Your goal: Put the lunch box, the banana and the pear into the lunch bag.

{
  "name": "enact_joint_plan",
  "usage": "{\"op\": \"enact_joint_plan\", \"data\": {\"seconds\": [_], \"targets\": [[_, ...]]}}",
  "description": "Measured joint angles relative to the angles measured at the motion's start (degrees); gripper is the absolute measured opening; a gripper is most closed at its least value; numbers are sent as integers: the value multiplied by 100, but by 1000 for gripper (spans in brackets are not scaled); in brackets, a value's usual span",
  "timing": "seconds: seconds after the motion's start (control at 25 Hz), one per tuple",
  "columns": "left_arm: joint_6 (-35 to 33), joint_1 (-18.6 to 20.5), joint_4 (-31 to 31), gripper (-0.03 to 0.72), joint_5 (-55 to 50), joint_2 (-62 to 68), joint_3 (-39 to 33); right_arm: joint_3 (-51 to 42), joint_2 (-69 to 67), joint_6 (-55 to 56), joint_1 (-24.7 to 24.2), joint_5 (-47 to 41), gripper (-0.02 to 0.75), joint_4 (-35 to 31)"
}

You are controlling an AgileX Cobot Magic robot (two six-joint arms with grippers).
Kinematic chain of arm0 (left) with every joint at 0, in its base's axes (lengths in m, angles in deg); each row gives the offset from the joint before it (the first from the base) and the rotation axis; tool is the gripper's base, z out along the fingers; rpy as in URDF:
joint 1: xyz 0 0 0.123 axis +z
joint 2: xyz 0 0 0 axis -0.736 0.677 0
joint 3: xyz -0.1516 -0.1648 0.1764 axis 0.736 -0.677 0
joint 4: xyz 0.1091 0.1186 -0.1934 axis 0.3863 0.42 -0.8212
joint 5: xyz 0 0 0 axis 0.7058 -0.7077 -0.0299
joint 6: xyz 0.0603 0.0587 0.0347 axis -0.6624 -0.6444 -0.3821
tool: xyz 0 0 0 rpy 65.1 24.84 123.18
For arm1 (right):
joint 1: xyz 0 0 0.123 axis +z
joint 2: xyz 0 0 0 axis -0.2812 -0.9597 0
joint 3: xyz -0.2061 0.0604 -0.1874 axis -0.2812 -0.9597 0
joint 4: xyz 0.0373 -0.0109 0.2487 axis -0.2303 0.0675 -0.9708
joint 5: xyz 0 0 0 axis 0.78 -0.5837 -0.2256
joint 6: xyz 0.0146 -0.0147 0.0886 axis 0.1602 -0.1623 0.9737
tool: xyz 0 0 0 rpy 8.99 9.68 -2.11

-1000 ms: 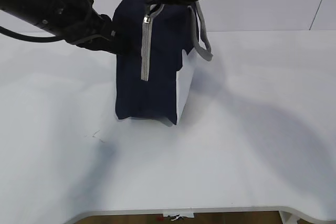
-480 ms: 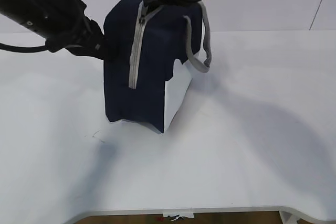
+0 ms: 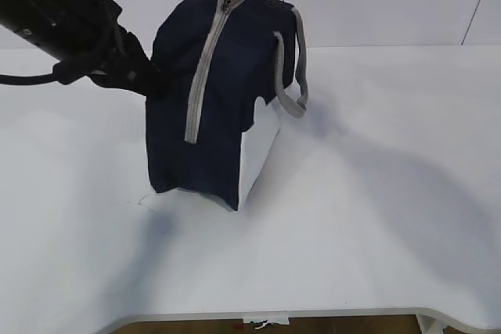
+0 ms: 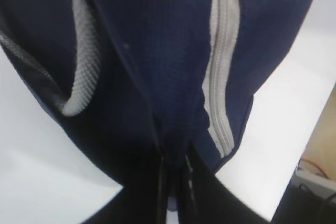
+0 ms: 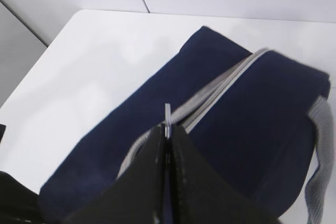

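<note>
Exterior view: the lunch bag (image 3: 215,99) stands upright near the middle of the white table (image 3: 376,217), tilted slightly, its grey zipper (image 3: 202,76) running down the front face and appearing drawn shut below the slider but still open beyond it. The lunch box, banana and pear are not visible in any view; presumably inside, though this cannot be confirmed.

Left gripper (image 4: 173,182): jaws pinched together on a fold of navy fabric at the bag's side, seen close in the left wrist view. Right gripper (image 5: 167,129): jaws clamped on the thin metal zipper pull (image 5: 167,114) at the top of the bag.

Handling judgement: the bag is soft cloth that puckers under the pinch, so it will not resist a pull unless braced. It looks light enough to slide or tip on the smooth table. Best holds are the grey loop handle (image 3: 293,76), a firm fold of fabric, or the pull
</note>
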Motion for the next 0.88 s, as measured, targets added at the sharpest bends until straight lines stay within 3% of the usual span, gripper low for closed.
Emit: {"op": "enact_joint_plan", "data": {"seconds": [0.16, 0.48, 0.88], "targets": [[-2, -13, 307, -5, -56, 0, 0, 211, 0, 0, -19, -39, -10, -11], [-2, 8, 356, -5, -180, -35, 0, 607, -74, 0, -48, -364, -10, 355], [-2, 16, 479, -5, -536, -35, 0, 674, -435, 2, -579, -282, -10, 433]]}}
